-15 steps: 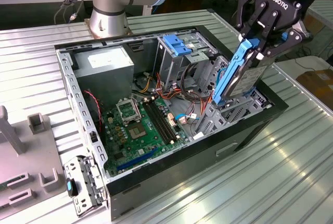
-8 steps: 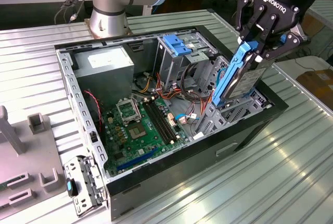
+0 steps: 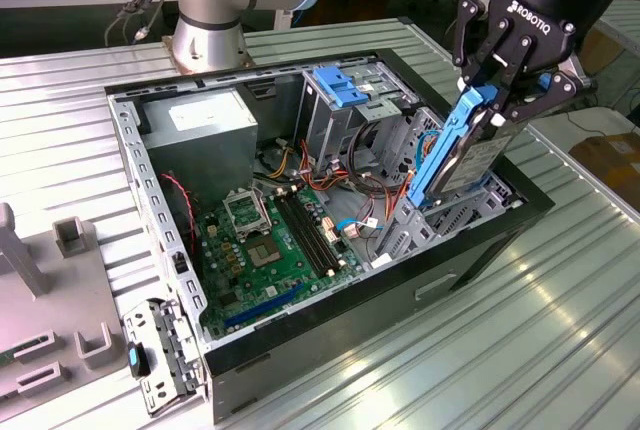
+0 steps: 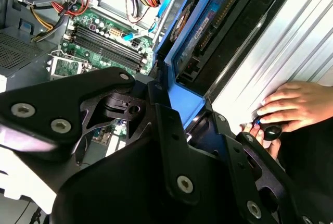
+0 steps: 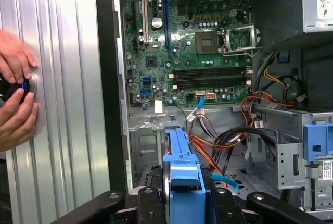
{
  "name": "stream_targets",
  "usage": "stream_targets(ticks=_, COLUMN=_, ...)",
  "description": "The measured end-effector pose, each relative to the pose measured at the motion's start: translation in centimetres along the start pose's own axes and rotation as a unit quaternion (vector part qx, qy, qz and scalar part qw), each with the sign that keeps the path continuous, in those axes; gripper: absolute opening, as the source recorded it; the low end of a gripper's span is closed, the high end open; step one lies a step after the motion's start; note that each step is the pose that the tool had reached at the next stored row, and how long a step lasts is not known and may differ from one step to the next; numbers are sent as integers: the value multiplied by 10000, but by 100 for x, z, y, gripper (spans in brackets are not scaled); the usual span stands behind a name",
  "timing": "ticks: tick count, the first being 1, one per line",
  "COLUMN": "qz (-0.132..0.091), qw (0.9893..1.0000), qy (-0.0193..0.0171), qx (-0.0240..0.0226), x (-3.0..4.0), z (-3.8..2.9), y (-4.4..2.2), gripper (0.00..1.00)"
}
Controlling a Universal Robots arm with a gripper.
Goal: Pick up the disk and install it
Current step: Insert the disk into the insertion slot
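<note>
Gripper (image 3: 500, 108) is clamped on the disk (image 3: 462, 162) at its blue-railed upper end. The disk stands tilted, lower end at the drive bay of the open case (image 3: 400, 298), on the exterior view's right. The power supply (image 3: 200, 135) bears a white sticker.

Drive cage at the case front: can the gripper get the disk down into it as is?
Likely yes. The gripper is shut on the disk, held on edge just over the drive cage. The case is open, and the orange cables sit beside the cage, not across it.
</note>
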State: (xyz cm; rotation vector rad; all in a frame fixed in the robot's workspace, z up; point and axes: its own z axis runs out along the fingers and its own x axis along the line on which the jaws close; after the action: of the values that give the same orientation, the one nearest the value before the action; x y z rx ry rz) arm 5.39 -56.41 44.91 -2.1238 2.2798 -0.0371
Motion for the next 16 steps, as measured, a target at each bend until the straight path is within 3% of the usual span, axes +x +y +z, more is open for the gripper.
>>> stream_targets(ticks=16, qz=-79, qw=10000, qy=-2, qx=-8, x=5, z=69, y=2, gripper=37)
